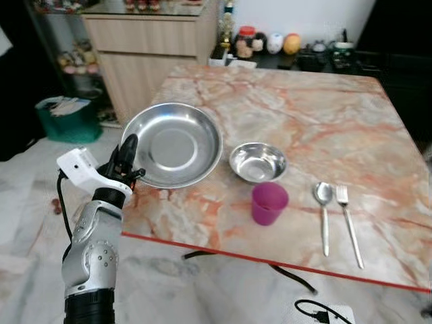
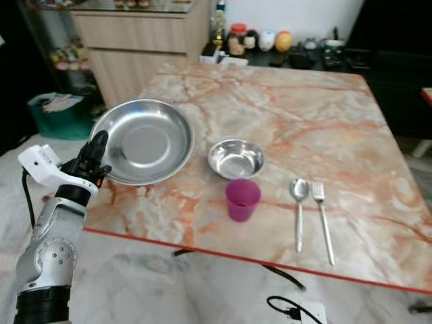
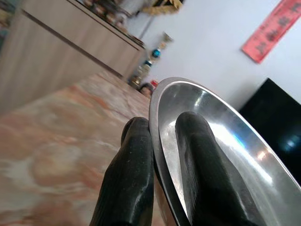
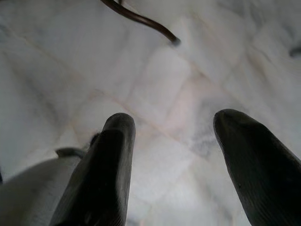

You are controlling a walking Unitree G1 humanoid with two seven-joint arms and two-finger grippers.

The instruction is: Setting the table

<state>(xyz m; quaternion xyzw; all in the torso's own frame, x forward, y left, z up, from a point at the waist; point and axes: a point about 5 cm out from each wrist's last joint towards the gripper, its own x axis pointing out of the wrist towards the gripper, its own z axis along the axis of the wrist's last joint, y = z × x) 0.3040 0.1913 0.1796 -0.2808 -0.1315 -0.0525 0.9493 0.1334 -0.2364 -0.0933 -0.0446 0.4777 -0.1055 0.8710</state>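
Note:
A large steel plate (image 1: 173, 143) is held up over the near left of the marble table (image 1: 324, 115). My left gripper (image 1: 128, 152) is shut on the plate's left rim (image 3: 157, 141), one finger on each side. To the plate's right sit a small steel bowl (image 1: 258, 162) and, nearer the front edge, a purple cup (image 1: 268, 203). A spoon (image 1: 324, 212) and a fork (image 1: 348, 223) lie side by side right of the cup. My right gripper (image 4: 171, 155) hangs open above the pale floor, holding nothing.
A wooden cabinet (image 1: 155, 47) stands behind the table's far left, with a green bin (image 1: 67, 118) beside it on the floor. Bottles and jars (image 1: 260, 42) line a dark counter at the back. A black cable (image 1: 202, 255) runs under the table; a white power strip (image 1: 324, 314) lies on the floor.

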